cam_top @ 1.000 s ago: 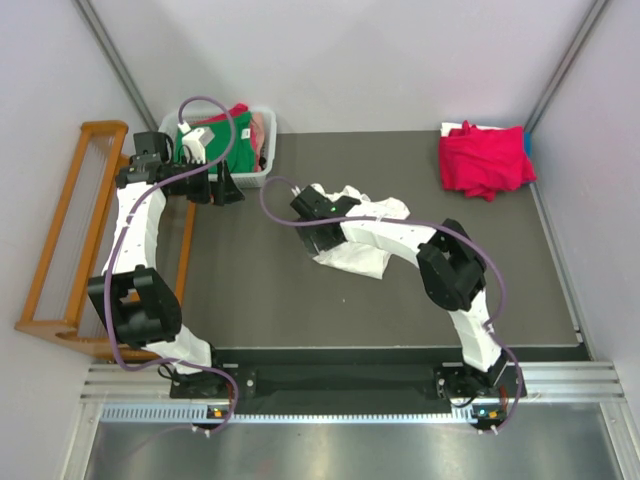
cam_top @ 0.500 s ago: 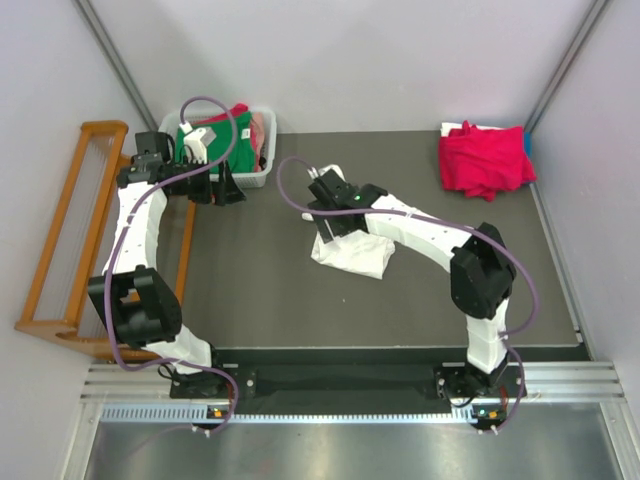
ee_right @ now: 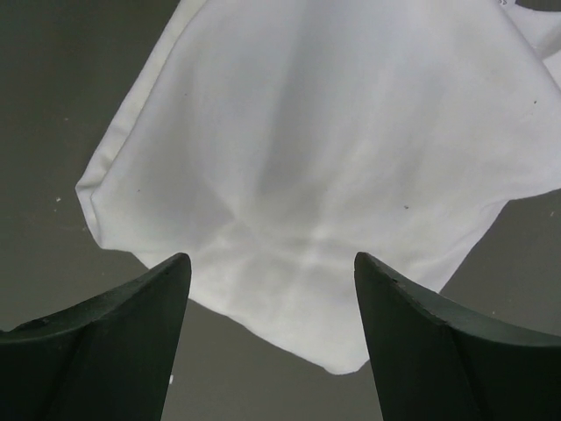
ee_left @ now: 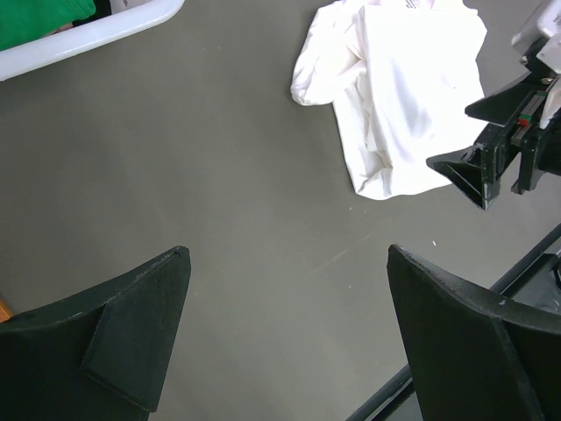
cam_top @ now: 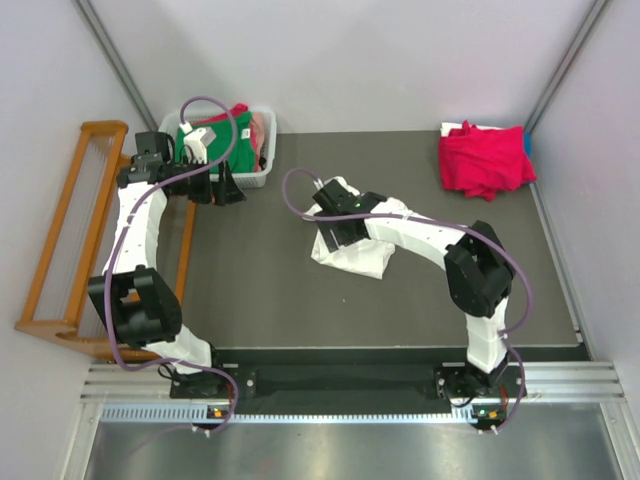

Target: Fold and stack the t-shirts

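A white t-shirt (cam_top: 358, 256) lies crumpled in the middle of the dark table, also seen in the left wrist view (ee_left: 399, 105) and filling the right wrist view (ee_right: 333, 149). My right gripper (cam_top: 333, 232) hangs open just above its near-left edge, with nothing between the fingers (ee_right: 272, 260). My left gripper (cam_top: 217, 190) stands wide open over bare table (ee_left: 287, 256), beside the basket. A green t-shirt (cam_top: 190, 146) and a red one (cam_top: 246, 125) lie in the basket. Crimson t-shirts (cam_top: 485, 160) are piled at the back right corner.
The white slatted basket (cam_top: 250, 180) stands at the back left, its rim showing in the left wrist view (ee_left: 88, 39). An orange wooden rack (cam_top: 70, 240) runs along the table's left side. Grey walls close in the back and both sides.
My right gripper has shifted right and toward the back over the white t-shirt, and its elbow swung right. The left arm has not moved.
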Robot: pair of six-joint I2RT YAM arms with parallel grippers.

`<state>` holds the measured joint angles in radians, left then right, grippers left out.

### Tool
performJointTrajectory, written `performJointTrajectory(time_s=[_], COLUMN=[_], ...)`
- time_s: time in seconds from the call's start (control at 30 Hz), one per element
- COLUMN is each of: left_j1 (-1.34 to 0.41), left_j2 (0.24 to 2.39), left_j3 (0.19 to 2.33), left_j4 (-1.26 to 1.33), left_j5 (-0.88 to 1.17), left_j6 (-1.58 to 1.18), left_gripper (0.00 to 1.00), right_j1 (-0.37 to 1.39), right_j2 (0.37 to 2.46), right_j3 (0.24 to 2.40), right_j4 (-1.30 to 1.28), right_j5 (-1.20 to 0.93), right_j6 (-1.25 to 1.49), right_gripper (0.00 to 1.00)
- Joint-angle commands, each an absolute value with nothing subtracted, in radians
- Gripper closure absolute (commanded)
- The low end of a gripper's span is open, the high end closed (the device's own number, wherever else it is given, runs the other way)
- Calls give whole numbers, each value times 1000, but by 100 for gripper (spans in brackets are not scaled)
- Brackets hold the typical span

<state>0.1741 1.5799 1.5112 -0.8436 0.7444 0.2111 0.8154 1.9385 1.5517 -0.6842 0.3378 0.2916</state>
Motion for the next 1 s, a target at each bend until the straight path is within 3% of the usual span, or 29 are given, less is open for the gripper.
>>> performJointTrajectory(time_s=[0.0,0.63,0.83,0.97], left_j1=[170,160,156,150], left_j2=[1586,1582,1586,1586], left_j3=[1543,1512,1516,1517], left_j4=[-853,-853,-856,-856], left_j5=[772,781,787,795], left_j6=[227,230,229,218], left_gripper=[2,2,2,2], right_j1=[815,853,844,769], right_j2=[1973,2151,2059,2025], right_j3=[1588,1684,1647,1733], right_j4=[-660,-641,-649,-679], right_j5=[322,192,291,304], right_j6=[302,318,304,287], right_gripper=[25,27,27,26])
